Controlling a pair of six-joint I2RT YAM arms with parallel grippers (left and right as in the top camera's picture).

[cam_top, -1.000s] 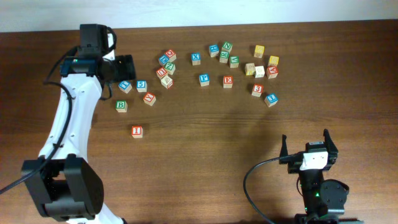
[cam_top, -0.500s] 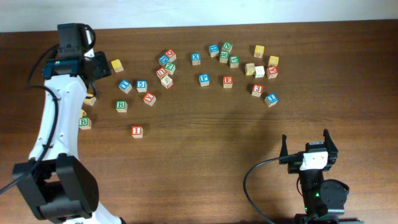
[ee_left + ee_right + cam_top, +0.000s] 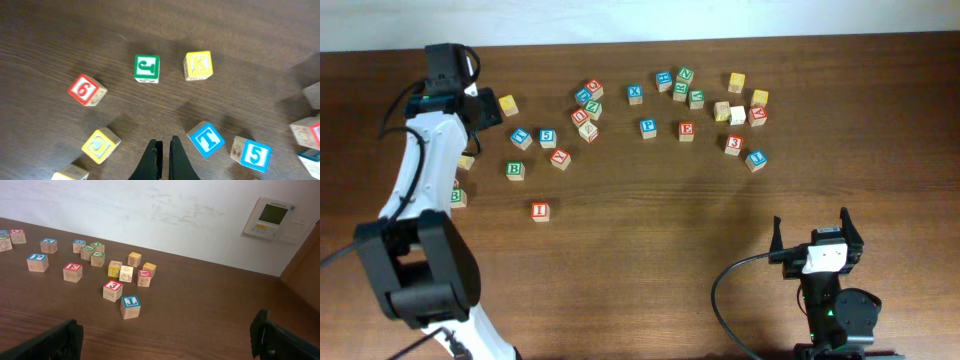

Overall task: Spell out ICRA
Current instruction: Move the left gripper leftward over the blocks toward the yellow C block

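1. Table (image 3: 650, 265): dark brown wood-grain top, matte. Carries a scatter of small, square-edged cubes of pale wood, their faces printed in red, blue, green or yellow.
2. Left gripper (image 3: 164, 146): shut tight, with two tapered matte-black fingers pressed side by side at the bottom centre of the left wrist view. Holds nothing. Sits at the upper left of the overhead view on a glossy white arm.
3. Yellow-faced C block (image 3: 101, 146): lies at the lower left of the left wrist view, just left of the closed fingers and not touching them. Turned askew, with a curved letter in a yellow frame on top.
4. Same view: red 6 cube (image 3: 86, 90) at left. Green J cube (image 3: 147, 68) and yellow K cube (image 3: 198, 65) near each other at top centre. Blue T cube (image 3: 206, 139) and blue 5 cube (image 3: 252, 154) at lower right.
5. Red I cube (image 3: 540, 210): stands alone at the lower left of the scatter in the overhead view, well apart from both grippers.
6. Red A cube (image 3: 757, 115): sits at the upper right, just beside a pale cube (image 3: 738, 115) in a tight cluster.
7. Green-printed cubes (image 3: 696, 98): upper middle, too small to read for an R.
8. Right gripper (image 3: 811, 228): gapes wide and empty, with blunt black fingers at the two lower corners of the right wrist view. Sits at the lower right of the overhead view, well apart from every cube.
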